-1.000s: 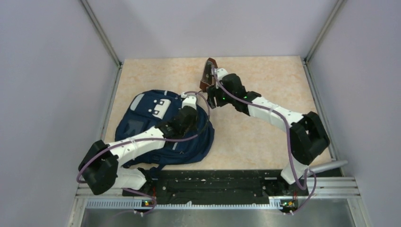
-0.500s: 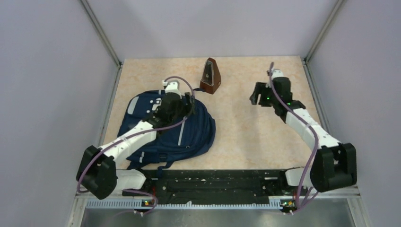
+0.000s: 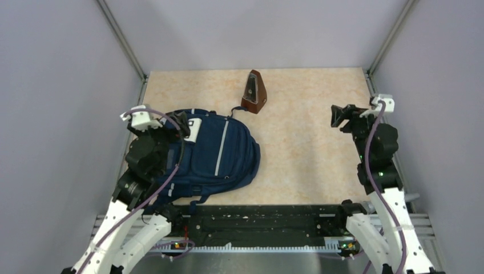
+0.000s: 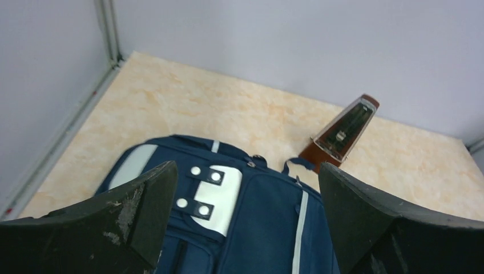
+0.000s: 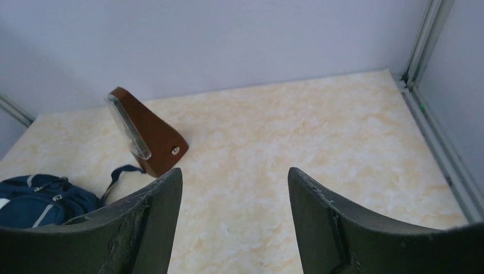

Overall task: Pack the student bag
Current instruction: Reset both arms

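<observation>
The student bag, navy blue with thin pale stripes, lies flat on the left half of the table, front side up. Its white patch with snap straps shows in the left wrist view. My left gripper hangs open above the bag's top left corner, and nothing is between its fingers. A brown wooden metronome stands upright just past the bag's top handle. My right gripper is raised over the right side of the table, open and empty, facing the metronome from well away.
Metal frame rails run along the table's left and right edges, with grey walls all round. The black base rail crosses the near edge. A bag strap trails toward that rail.
The left gripper opened and drew back from the bag's middle to its top left corner. The right arm swung away from the metronome to the right side.
</observation>
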`<state>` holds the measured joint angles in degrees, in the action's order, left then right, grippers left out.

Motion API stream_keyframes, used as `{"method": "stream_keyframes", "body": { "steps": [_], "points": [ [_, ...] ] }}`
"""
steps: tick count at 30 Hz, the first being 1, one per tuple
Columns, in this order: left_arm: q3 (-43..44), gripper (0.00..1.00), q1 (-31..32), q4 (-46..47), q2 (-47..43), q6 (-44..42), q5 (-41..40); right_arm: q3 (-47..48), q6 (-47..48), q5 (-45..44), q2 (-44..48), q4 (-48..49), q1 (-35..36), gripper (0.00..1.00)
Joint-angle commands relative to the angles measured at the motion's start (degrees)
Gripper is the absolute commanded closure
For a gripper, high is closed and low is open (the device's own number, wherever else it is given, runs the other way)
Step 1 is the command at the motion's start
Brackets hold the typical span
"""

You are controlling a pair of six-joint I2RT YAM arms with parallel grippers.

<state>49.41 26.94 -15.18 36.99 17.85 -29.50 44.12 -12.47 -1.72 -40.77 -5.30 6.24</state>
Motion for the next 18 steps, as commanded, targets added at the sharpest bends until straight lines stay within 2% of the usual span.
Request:
{"method": "stream_keyframes", "body": {
  "steps": [1, 7, 18],
  "points": [
    [-1.73, 0.02, -0.12, -1.72, -6.65, -5.57, -3.36, -5.82, 2.63, -2.56, 8.4, 9.11, 0.22, 0.33],
    [-5.54, 0.02, -0.05, -2.85, -13.08, -3.19, -5.85, -11.43, 2.88, -6.4, 16.34, 10.72, 0.32, 0.33],
    [-3.88, 0.02, -0.05, -3.89, -12.87, -3.88, -7.26, -10.37, 3.01, -7.03, 14.71, 10.01, 0.31, 0.33]
  ]
}}
